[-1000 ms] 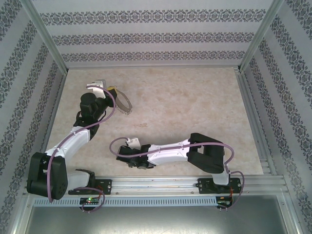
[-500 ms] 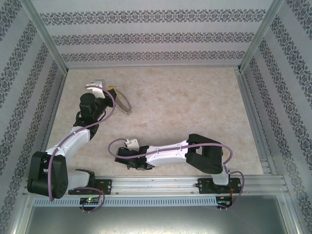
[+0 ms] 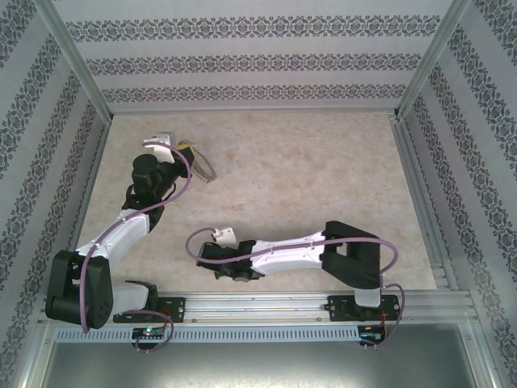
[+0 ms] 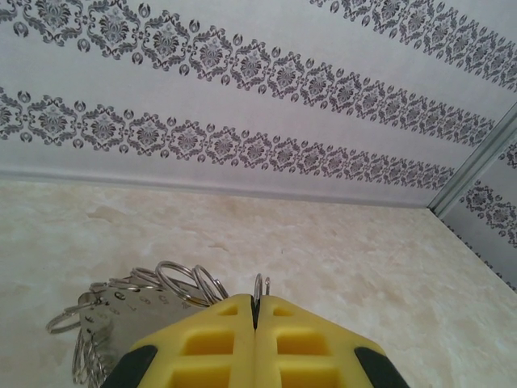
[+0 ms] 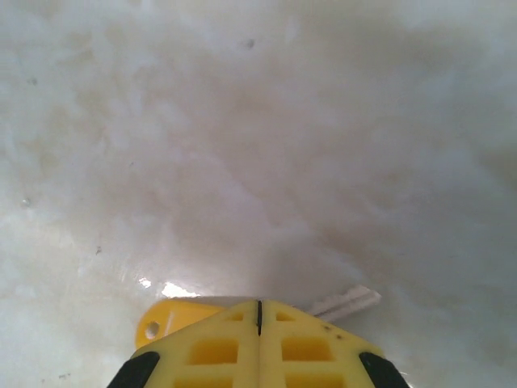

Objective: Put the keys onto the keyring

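Metal keyring (image 4: 121, 301) farther back in tight left pincer (image 4: 256, 301); key (image 5: 161, 319) in tight right pincer (image 5: 258, 305)

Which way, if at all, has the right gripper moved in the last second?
Yes: the right gripper has shifted slightly rightward in the top view, closer to its fixed base mount.

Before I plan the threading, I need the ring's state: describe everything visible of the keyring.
The keyring is a thin grey metal hoop fringed with many small, shiny, overlapping split rings. The left gripper is shut on a thin wire loop at its edge, over the far-left part of the marble-look table. Whether it touches the table is unclear.
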Robot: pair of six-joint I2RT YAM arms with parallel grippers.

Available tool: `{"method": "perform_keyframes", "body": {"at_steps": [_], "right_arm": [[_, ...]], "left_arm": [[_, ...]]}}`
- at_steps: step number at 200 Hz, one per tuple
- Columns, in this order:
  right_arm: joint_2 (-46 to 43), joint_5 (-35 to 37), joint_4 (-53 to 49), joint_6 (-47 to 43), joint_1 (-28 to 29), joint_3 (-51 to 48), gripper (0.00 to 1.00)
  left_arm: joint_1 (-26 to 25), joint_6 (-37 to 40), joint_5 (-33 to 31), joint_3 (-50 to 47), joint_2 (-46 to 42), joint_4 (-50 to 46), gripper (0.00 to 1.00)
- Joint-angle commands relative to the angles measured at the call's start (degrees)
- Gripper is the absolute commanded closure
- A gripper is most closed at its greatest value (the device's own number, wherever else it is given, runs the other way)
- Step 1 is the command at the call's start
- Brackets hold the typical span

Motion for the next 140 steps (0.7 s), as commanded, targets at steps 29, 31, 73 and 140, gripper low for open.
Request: {"method": "perform_keyframes", "body": {"at_steps": [29,31,73,140], "right_arm": [[-13.7,2.9,6.8,-14.1,-9.1,-5.0,1.0],[-14.1,2.6,7.2,-14.6,-9.5,-5.1,1.0],[-22.2,-3.1,14.8,-22.6,-18.8,-9.7,1.0],[-29.6,-15.9,26.3,-24.7,-33.2,-16.6,1.0]], "left_arm": [[0.9,-3.1,8.6,2.9,-2.3,-2.5,1.0],[0.8,-3.2,9.0,2.9,-2.4,-2.7,1.0],[0.5,-2.6,15.7,5.1,-3.8,-8.3,1.0],[-4.8,3.3,22.2,7.0,-1.8,-9.4,1.0]]}}
